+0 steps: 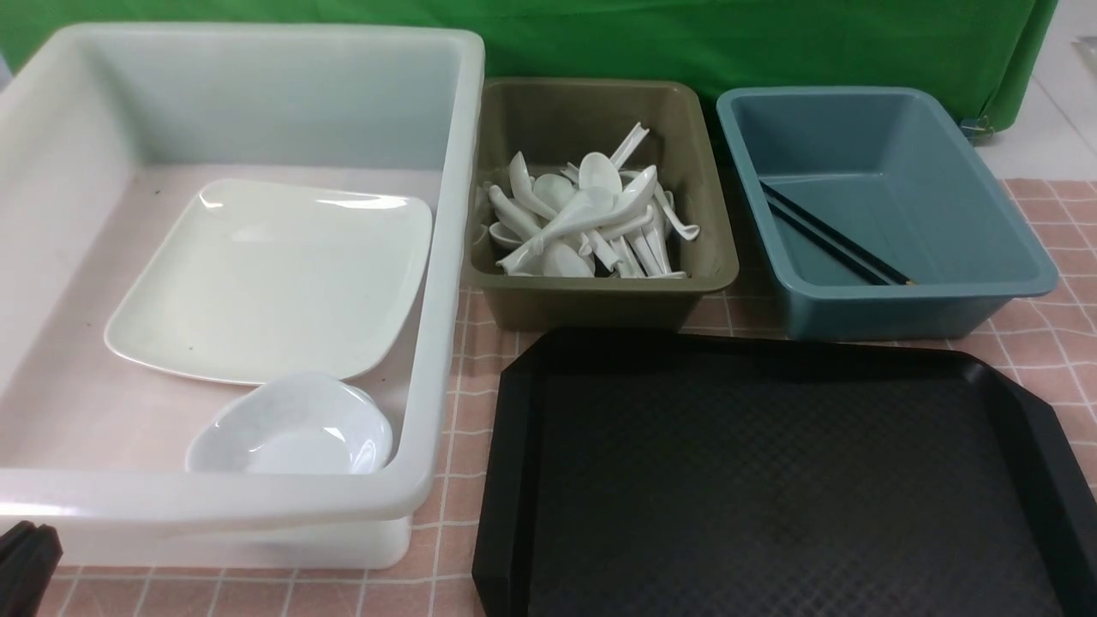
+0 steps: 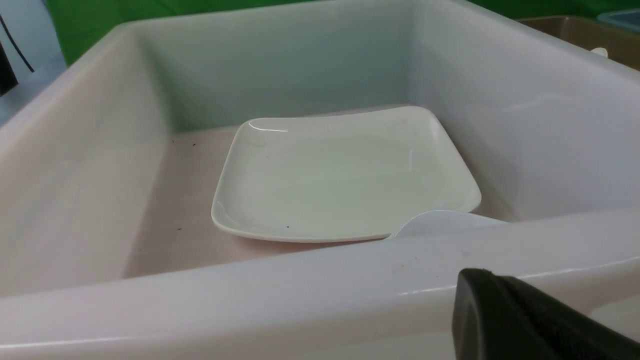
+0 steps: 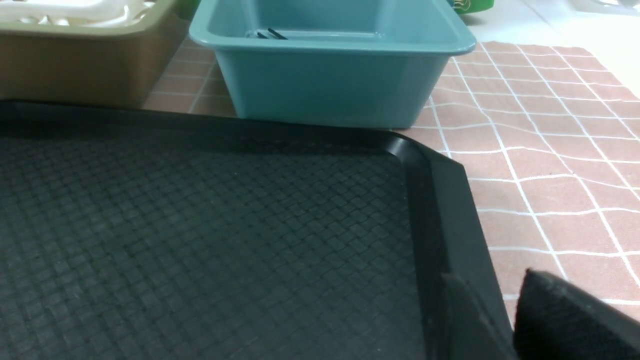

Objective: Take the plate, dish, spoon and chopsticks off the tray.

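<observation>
- Tray (image 1: 771, 480), black with a diamond-textured floor, is what I see nearest me on the right; its floor is bare in both my front and right wrist views, and it lies flat on the pink checked cloth (image 1: 1046, 343)
- White tub (image 1: 437, 257), the largest container, sits on my left just beside the tray, holding the plate and the dish
- Plate (image 1: 266, 274), big, square and glossy white, rests inside the white tub towards its far half, slightly raised on the side where it meets the dish
- Blue tub (image 1: 986, 283) stands beyond the tray's far right corner; the chopsticks (image 1: 827, 233) lie inside it, side by side, slanting across its floor
- Olive tub (image 1: 600, 300) sits between the white and blue tubs, filled with a heap of white spoons (image 1: 583, 223); I cannot tell which spoon is the task's own
- Dish (image 1: 291, 424), small and rounded, lies in the white tub's near right corner, its edge touching the plate's near edge
- Left gripper (image 2: 525, 320) shows only as a dark part outside the white tub's near wall; its fingers are together, with nothing between them
- Right gripper (image 3: 560, 320) shows as a dark part at the tray's right rim; its fingers are partly apart
</observation>
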